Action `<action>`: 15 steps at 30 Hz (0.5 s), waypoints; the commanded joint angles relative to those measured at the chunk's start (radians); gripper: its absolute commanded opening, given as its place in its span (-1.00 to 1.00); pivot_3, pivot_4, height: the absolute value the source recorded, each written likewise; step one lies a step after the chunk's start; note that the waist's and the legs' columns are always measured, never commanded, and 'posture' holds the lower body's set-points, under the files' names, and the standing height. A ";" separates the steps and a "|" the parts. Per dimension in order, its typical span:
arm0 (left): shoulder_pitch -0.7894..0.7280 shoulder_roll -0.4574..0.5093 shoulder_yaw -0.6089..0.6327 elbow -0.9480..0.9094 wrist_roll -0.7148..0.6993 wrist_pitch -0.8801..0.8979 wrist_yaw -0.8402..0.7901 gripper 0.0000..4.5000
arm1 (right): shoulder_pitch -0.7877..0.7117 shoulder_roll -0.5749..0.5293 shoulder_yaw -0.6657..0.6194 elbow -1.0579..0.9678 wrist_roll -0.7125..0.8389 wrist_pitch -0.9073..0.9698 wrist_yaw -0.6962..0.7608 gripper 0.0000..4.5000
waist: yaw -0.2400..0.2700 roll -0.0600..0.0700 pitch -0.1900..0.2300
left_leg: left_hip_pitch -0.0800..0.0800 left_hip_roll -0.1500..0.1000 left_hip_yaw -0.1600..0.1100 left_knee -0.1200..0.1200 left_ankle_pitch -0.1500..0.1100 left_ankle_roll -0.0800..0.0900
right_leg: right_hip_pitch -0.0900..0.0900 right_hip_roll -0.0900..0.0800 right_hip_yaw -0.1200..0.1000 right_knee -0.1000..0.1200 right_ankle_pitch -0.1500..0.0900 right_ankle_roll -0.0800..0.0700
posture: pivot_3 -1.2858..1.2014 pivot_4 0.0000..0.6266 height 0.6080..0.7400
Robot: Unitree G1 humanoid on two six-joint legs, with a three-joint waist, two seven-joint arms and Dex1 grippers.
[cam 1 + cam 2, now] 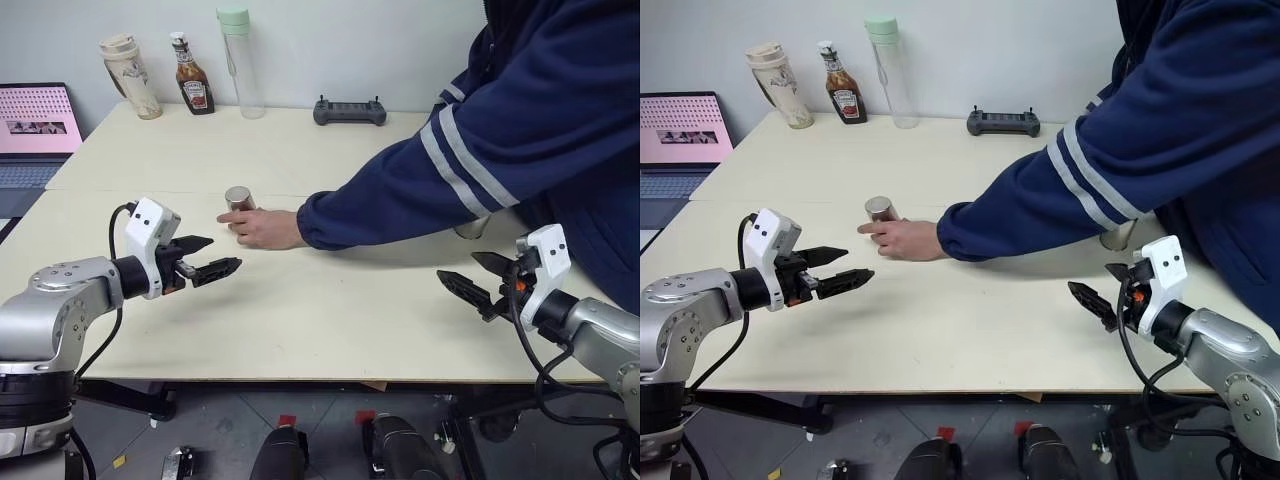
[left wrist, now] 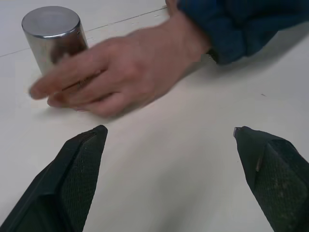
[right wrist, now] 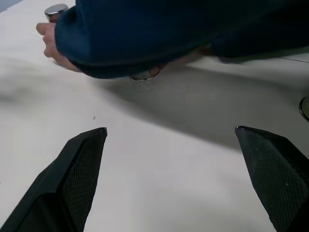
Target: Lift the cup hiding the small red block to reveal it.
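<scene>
Cup [image 1: 239, 198] stands upright, mouth down, near the table [image 1: 330, 310] centre. Left gripper [image 1: 205, 258] hovers above the table short of it, jaws spread, empty. A person's hand [image 1: 262, 227] is on its side at the cup, fingertips touching it. Right gripper [image 1: 477, 281] hovers near the table's right edge, jaws spread, empty.

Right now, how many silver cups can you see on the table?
3. One cup stands by the person's fingertips; a second peeks from behind the sleeve near the table's right edge; a silvery rim under that sleeve looks like the third, mostly hidden.
</scene>
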 commanded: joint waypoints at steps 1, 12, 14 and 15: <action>-0.011 0.006 0.008 -0.035 -0.001 -0.020 0.001 0.98 | -0.026 -0.001 0.004 -0.011 0.006 -0.022 -0.002 1.00 | 0.000 0.000 0.000 | 0.000 0.000 0.000 0.000 0.000 0.000 | 0.000 0.000 0.000 0.000 0.000 0.000 | 0.03 -0.52 1.00; 0.054 -0.027 0.011 -0.157 -0.021 -0.011 0.038 0.98 | -0.063 0.041 0.121 0.011 -0.037 -0.050 -0.005 1.00 | -0.001 0.000 0.000 | 0.000 0.000 0.000 0.000 0.000 0.000 | 0.000 0.000 0.000 0.000 0.001 0.001 | 0.03 -0.52 1.00; 0.065 -0.057 -0.008 -0.214 -0.037 -0.012 0.044 0.98 | -0.088 0.050 0.231 0.055 -0.119 -0.108 0.018 1.00 | -0.001 0.000 0.000 | 0.000 0.000 0.000 0.000 0.000 0.000 | 0.000 0.000 0.000 0.000 0.001 0.001 | 0.03 -0.52 1.00; 0.073 -0.079 -0.024 -0.245 -0.034 -0.030 0.051 0.98 | -0.115 0.062 0.287 0.096 -0.172 -0.150 0.024 1.00 | -0.001 0.000 0.000 | 0.000 0.000 0.000 0.000 0.000 0.000 | 0.000 0.000 0.000 0.000 0.001 0.001 | 0.03 -0.52 1.00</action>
